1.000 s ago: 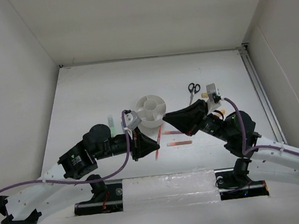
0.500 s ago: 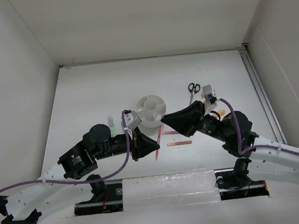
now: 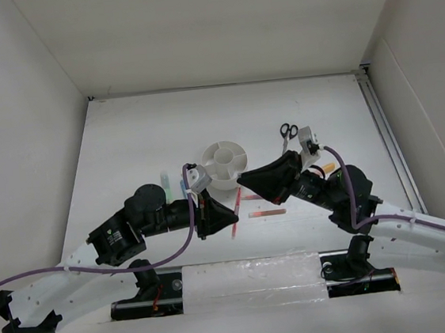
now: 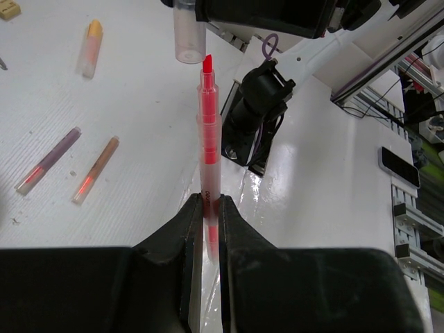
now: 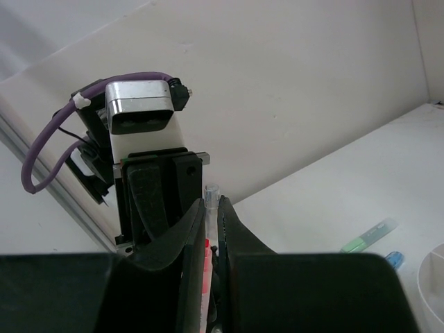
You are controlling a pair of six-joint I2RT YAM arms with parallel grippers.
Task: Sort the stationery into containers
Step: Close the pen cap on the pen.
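A red pen (image 4: 208, 132), uncapped, is held clenched in the left pincer (image 4: 210, 205), above the tabletop (image 3: 140, 135) and near the organizer (image 3: 226, 163). Its tip is pointed at a clear cap (image 4: 189, 35), which is gripped in the right pincer (image 5: 211, 208) just beyond it.

The cap's mouth appears to be set slightly to one side of the tip. If the two were brought together like this, the rim could be struck instead of entered. The pen is gripped low on its barrel, so it could be levered askew by such a push. The short, smooth cap could be squeezed out of its pincer. Ink could also be smeared on the cap's outside.

Counted:
- One red pen and one cap are held.
- Two pens (image 4: 48, 159) (image 4: 96, 179) are lying on the tabletop.
- One orange marker (image 4: 90, 47), one green marker (image 5: 368, 236) and one blue marker (image 5: 394, 259) are seen.
- One eraser (image 4: 7, 8), one pair of scissors (image 3: 288, 132) and one organizer are seen.

Nothing can be made out inside the organizer.
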